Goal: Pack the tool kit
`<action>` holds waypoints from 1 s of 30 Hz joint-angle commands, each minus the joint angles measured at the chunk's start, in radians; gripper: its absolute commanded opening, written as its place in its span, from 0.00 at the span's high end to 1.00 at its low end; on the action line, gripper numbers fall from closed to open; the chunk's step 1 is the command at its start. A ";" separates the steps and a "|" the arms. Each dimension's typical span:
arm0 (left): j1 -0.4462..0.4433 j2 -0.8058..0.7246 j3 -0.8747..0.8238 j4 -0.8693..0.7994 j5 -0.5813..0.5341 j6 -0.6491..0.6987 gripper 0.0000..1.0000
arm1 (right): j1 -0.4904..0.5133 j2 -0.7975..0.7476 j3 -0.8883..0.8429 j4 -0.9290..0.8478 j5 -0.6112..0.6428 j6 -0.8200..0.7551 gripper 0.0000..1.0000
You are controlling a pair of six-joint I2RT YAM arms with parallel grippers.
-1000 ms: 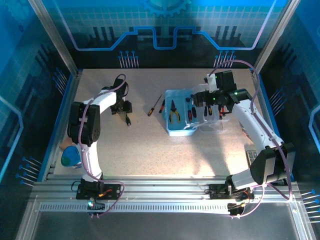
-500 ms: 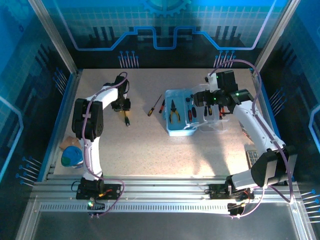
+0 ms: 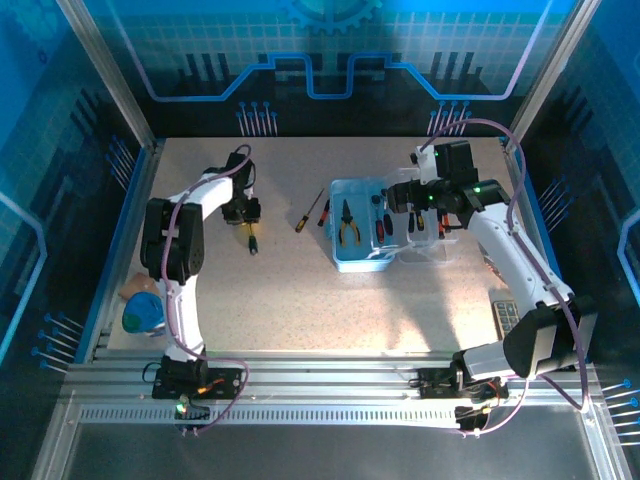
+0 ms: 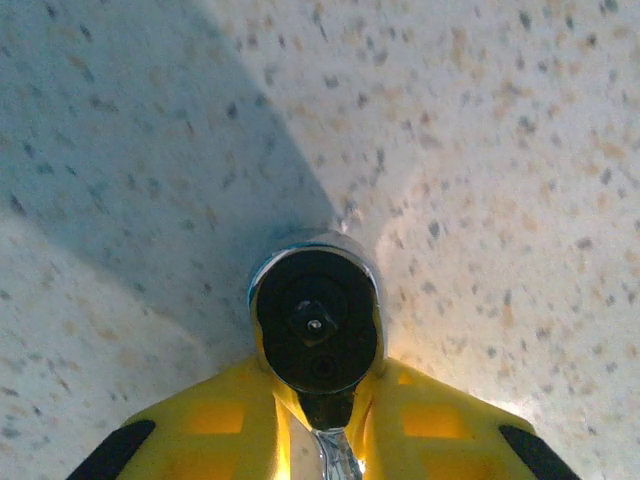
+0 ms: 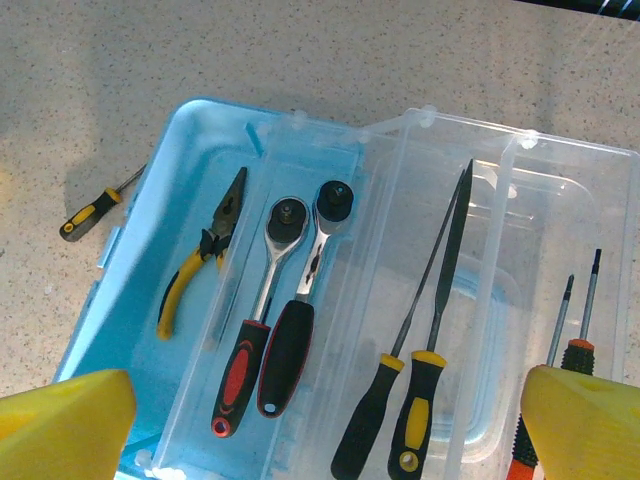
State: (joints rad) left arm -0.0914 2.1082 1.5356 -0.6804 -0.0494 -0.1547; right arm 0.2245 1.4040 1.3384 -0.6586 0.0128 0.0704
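Yellow fingers (image 4: 225, 420) pinch the neck of a chrome-and-black ratchet (image 4: 315, 320), speckled tabletop (image 4: 500, 150) behind it.

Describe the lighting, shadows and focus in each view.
Top external: blue cast around, bright patches on the table before the case. Left wrist: broad shadow upper left, ratchet slightly soft. Right wrist: even light, pliers sharp, yellow fingers blurred.

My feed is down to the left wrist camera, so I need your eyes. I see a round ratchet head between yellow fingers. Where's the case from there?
Observer: The case sits open on the table, to the right of that ratchet.
Operator: Anything in it already?
Observer: Pliers lie in its blue half.
Operator: And the other arm?
Observer: The right gripper hangs open above the case.
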 commanded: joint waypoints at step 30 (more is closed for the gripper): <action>-0.111 -0.457 -0.148 0.189 0.531 -0.178 1.00 | 0.248 0.098 -0.013 0.197 -0.297 0.089 0.00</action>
State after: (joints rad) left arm -0.1867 1.7103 1.3895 -0.5541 0.3916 -0.2943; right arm 0.4389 1.4754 1.3384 -0.5396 -0.2089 0.1280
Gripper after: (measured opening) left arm 0.151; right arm 0.996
